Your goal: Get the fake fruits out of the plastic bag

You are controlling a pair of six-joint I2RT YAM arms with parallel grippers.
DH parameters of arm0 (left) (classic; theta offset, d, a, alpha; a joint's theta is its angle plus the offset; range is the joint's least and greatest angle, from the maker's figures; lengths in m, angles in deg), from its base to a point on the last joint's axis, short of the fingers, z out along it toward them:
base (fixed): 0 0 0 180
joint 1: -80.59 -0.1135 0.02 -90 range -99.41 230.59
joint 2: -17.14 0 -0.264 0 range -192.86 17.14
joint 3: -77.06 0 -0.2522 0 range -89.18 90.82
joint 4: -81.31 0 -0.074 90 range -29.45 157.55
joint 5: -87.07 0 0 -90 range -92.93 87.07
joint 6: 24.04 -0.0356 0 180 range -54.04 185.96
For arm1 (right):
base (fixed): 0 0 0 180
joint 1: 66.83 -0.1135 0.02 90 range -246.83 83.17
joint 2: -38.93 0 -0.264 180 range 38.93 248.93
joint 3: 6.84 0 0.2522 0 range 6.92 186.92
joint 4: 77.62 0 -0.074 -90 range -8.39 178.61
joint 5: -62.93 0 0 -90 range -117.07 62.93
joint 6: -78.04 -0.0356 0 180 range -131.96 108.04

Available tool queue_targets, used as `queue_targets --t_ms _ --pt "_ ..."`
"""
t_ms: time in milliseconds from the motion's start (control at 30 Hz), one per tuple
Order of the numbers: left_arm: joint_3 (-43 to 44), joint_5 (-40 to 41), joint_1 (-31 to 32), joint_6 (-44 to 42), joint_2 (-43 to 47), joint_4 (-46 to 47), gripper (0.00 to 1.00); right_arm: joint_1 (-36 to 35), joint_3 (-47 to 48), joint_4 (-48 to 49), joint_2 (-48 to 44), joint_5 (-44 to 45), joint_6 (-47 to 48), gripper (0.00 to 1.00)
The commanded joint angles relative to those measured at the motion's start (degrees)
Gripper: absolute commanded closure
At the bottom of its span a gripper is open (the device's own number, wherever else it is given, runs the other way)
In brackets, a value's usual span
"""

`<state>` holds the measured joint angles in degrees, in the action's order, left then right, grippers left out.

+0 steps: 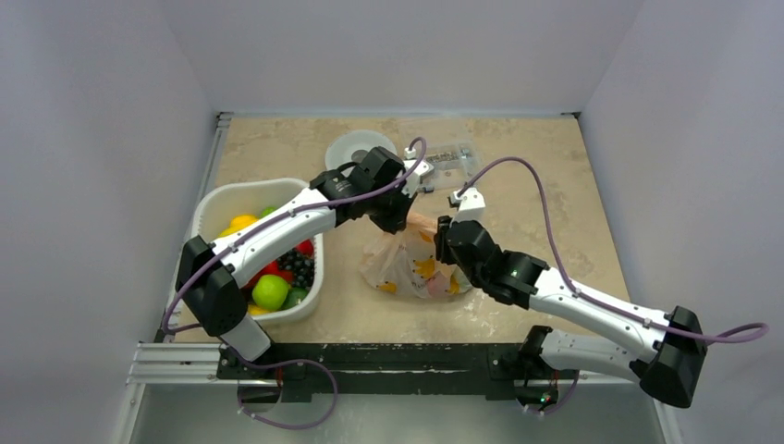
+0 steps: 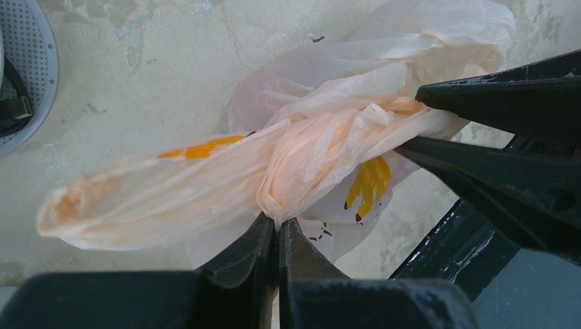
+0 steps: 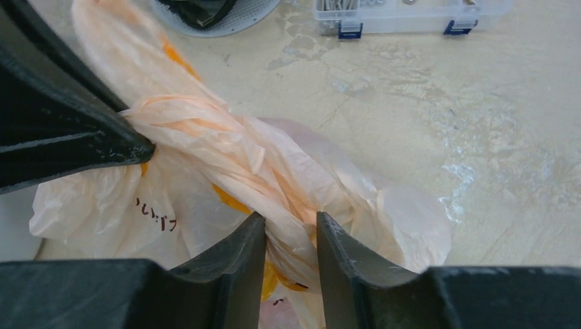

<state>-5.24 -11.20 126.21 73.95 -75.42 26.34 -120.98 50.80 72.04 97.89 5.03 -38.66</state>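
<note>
The plastic bag [image 1: 407, 268], pale peach with yellow-orange prints, lies crumpled on the table between both arms. My left gripper [image 1: 399, 220] is shut on a twisted bunch of the bag [image 2: 308, 164], pinched right at its fingertips [image 2: 279, 223]. My right gripper [image 1: 446, 242] holds the same twisted strand [image 3: 274, 171] between its fingers, which stand a little apart with plastic filling the gap. Pink and green fruit shows faintly through the bag. Fake fruits lie in the white basket [image 1: 211, 205]: a green apple [image 1: 270, 291], dark grapes [image 1: 300, 266] and a yellow piece [image 1: 242, 222].
A round white perforated dish [image 1: 349, 148] sits behind the left gripper. A clear hard box of small parts [image 1: 451, 159] lies at the back, also in the right wrist view [image 3: 411, 15]. The white basket stands at the table's left side.
</note>
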Motion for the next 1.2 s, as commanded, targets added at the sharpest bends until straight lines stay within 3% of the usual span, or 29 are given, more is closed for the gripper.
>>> queue_targets --t_ms 0,100,267,367,467,767,800,900,967,1033,1167 --pt "0.4 3.0 -0.9 0.9 3.7 1.7 1.0 -0.2 -1.1 -3.1 -3.2 8.7 -7.7 0.78" --pt "0.1 4.7 -1.2 1.4 4.3 1.8 1.0 -0.1 -2.0 -5.3 -6.0 12.9 -11.9 0.94" --pt "-0.4 7.7 -1.5 2.3 5.7 2.0 1.0 1.5 -1.1 -16.2 -9.0 20.5 -25.6 1.0" --pt "-1.3 8.0 -1.7 2.6 6.5 2.6 1.0 10.9 -0.8 -23.7 -8.1 16.5 -33.3 1.0" --pt "-1.6 8.1 -1.7 2.6 6.8 2.7 1.0 23.7 -2.5 -20.5 -5.5 2.8 -27.9 1.0" --pt "-2.0 4.4 -1.7 1.9 7.1 3.8 1.0 24.8 -3.6 -12.3 -9.6 -4.1 -15.2 1.0" --pt "-2.3 3.3 -1.7 1.6 7.3 4.1 0.98 24.8 -3.8 -10.8 -10.5 -6.2 -12.4 1.0" --pt "-3.0 -0.3 -1.7 0.5 8.0 5.2 0.58 24.9 -4.5 -7.3 -13.5 -12.2 -6.6 1.0" --pt "-3.6 -1.8 -1.7 0.2 8.6 6.0 0.39 24.8 -4.9 -4.7 -14.3 -16.7 -4.1 1.0" --pt "-4.1 -2.0 -1.7 -0.1 9.2 6.7 0.3 24.8 -4.6 -3.0 -13.8 -23.1 -0.3 1.0" --pt "-4.2 0.1 -1.4 -1.3 9.7 7.2 0.24 24.8 -4.9 -1.4 -13.5 -29.4 1.2 1.0"
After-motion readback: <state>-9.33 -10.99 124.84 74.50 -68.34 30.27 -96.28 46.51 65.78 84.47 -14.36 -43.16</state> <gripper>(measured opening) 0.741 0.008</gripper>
